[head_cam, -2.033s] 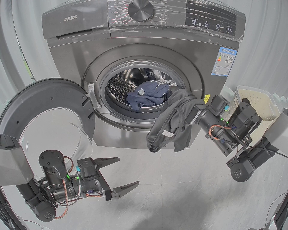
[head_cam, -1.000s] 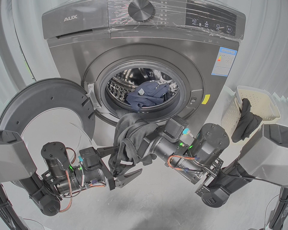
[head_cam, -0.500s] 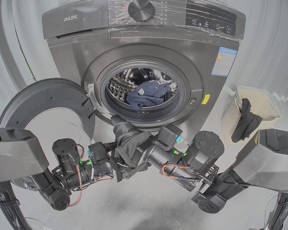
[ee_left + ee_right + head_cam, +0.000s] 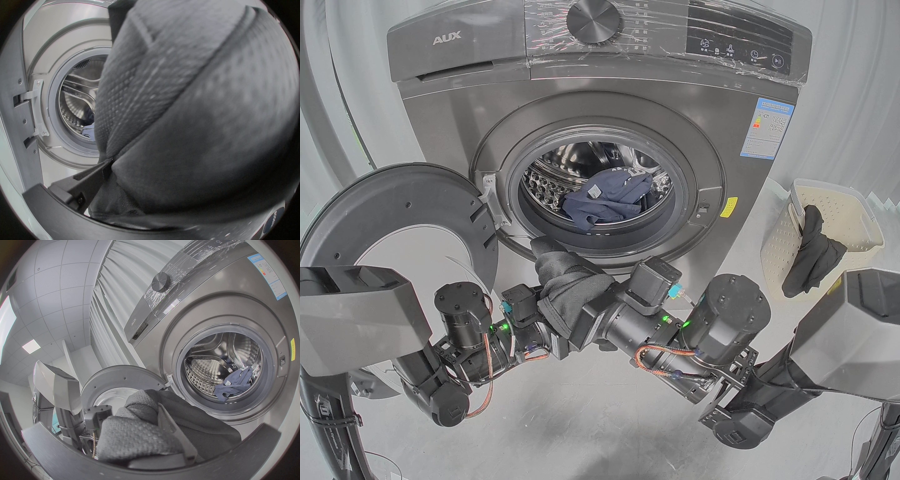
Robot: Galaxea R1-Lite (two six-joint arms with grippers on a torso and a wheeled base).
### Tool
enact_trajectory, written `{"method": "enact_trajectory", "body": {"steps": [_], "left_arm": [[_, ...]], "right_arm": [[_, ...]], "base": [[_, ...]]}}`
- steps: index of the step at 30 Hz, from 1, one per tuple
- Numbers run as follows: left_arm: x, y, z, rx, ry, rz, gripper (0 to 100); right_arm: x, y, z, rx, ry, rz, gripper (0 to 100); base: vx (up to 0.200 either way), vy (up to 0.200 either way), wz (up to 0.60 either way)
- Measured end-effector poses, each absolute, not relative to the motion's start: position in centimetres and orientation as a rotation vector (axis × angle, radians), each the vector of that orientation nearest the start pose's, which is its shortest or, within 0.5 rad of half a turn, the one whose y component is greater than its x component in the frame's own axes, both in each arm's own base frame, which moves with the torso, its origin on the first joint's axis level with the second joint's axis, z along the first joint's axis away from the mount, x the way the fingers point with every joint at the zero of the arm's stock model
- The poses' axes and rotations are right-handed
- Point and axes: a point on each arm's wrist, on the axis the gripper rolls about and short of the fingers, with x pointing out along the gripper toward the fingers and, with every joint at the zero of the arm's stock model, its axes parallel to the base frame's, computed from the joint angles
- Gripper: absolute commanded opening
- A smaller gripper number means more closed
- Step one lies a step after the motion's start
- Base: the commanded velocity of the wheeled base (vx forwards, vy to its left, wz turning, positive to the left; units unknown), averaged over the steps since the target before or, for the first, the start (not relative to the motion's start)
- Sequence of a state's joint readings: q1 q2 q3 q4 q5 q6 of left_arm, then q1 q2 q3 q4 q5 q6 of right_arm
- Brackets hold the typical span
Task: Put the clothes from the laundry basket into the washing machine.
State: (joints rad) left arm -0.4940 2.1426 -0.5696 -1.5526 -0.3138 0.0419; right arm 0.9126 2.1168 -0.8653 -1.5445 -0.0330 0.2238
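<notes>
Hanging bunched at lower centre of the head view, just below the washing machine's [image 4: 456, 119] open mouth, the dark grey garment [image 4: 565, 281] is clamped in the right gripper [image 4: 572, 309], whose fingers [image 4: 175, 433] are closed on the cloth. The left gripper [image 4: 550, 337] meets the bundle from the lower left; it is wide open. A navy garment [image 4: 606, 194] lies in the drum, and a black garment [image 4: 812, 256] drapes over the laundry basket [image 4: 850, 212] at right.

A staged test room rather than a home laundry: the washing machine [image 4: 450, 119] stands on a bare grey floor [image 4: 612, 431], protective film [image 4: 650, 31] over its control panel; pale curtains [image 4: 112, 312] hang behind; overhead, an office-style tiled ceiling [image 4: 59, 277] with a flat light panel [image 4: 31, 346].
</notes>
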Motion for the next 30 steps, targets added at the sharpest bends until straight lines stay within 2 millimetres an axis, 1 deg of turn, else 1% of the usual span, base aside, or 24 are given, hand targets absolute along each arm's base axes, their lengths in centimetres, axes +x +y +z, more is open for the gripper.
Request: {"method": "enact_trajectory", "body": {"steps": [1,8,13,17,21,26,30], "left_arm": [[29.7,-16.6,7.5,0.040,0.004,-0.799,0],[30.2,-16.4,7.2,0.035,0.011,-0.779,0],[30.0,-15.7,7.7,0.020,0.010,-0.761,0],[29.5,-14.7,8.8,0.005,-0.006,-0.742,0],[28.8,-13.6,10.5,-0.009,-0.043,-0.720,0],[28.0,-12.9,12.5,-0.022,-0.099,-0.710,0],[27.6,-12.7,13.6,-0.031,-0.131,-0.712,0]], "right_arm": [[23.3,30.1,14.4,0.348,-0.172,0.902,0],[23.3,30.0,14.6,0.352,-0.174,0.896,0],[23.8,29.0,14.4,0.348,-0.161,0.869,0],[24.3,27.8,14.2,0.338,-0.148,0.837,0],[24.8,26.6,13.6,0.322,-0.120,0.802,0],[25.1,25.9,12.3,0.305,-0.077,0.778,0],[25.5,25.8,11.3,0.292,-0.049,0.766,0]], "base": [[0.000,0.000,0.00],[0.000,0.000,0.00],[0.000,0.000,0.00],[0.000,0.000,0.00],[0.000,0.000,0.00],[0.000,0.000,0.00],[0.000,0.000,0.00]]}}
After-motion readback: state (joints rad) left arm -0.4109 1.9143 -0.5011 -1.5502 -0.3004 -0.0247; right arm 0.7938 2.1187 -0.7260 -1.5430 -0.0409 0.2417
